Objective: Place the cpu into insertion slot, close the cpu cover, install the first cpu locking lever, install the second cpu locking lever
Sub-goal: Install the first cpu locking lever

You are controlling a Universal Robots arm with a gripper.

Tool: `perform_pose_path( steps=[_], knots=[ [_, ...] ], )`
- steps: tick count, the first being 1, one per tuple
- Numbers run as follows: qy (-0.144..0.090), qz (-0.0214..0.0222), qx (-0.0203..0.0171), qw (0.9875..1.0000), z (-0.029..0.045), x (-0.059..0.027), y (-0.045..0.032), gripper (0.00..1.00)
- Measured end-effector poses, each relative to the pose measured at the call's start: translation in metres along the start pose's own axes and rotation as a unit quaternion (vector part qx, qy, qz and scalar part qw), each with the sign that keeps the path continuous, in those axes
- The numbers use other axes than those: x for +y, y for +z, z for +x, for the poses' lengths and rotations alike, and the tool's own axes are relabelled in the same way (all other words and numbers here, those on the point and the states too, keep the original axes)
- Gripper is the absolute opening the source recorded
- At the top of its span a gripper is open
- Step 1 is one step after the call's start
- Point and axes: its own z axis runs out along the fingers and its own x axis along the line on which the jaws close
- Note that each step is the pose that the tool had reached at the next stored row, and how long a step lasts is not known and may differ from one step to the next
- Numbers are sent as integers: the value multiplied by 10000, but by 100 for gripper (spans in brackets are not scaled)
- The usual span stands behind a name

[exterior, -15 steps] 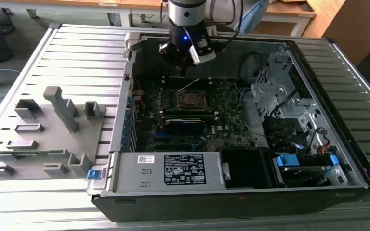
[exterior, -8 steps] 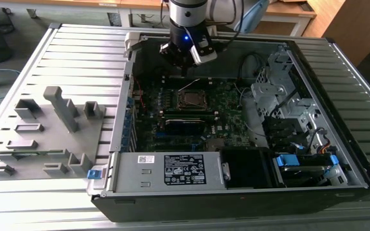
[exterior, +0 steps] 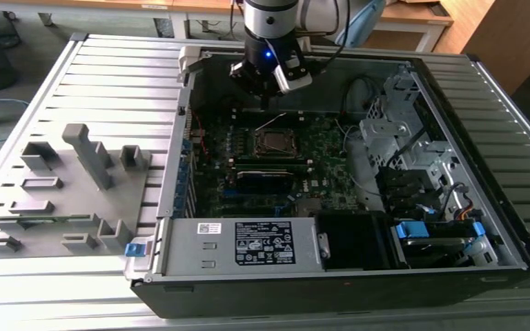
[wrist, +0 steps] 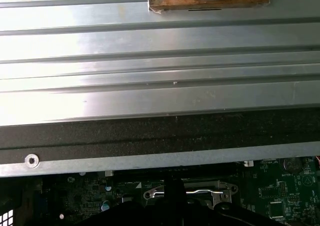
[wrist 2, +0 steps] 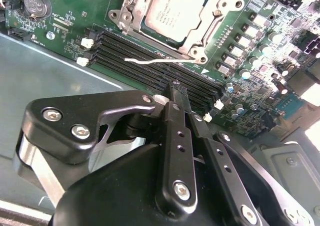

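Gripper [wrist 2: 179, 89]: black two-finger unit on the arm, poised over the far edge of the open computer case [exterior: 486, 172], at 12 o'clock from the insertion slot [exterior: 275, 143] in the exterior view. In the second wrist view its fingers [wrist 2: 176, 136] lie pressed together with no gap between the tips and nothing clamped; the tips hang above the long black memory slots [wrist 2: 150, 61], apart from the socket.

Cpu [wrist 2: 172, 11]: dull silver-grey square, seated flat in the insertion slot on the green motherboard [wrist 2: 65, 14].

Cpu cover [wrist 2: 210, 21]: silver-grey frame lying down around the chip, its window showing the chip top (whether it is fully latched cannot be told).

Locking lever [wrist 2: 160, 61]: thin pale wire rod, lying across the memory slots just beside the socket's corner, its free end pointing away from the socket.

Power supply [exterior: 237, 243]: grey box with a label, at 6 o'clock from the socket in the exterior view.

Grey fixture blocks [exterior: 72, 186]: on the ribbed metal table [exterior: 108, 76], at 9 o'clock from the case
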Motion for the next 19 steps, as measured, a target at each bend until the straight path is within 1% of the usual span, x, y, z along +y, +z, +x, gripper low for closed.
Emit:
perform_pose_path(
  steps=[5,12,19],
  knots=[
    [-1,0,0,10000,-7,1,1,11],
    [0,7,-1,10000,-64,4,7,11],
    [0,11,-1,10000,-81,6,9,11]
  ],
)
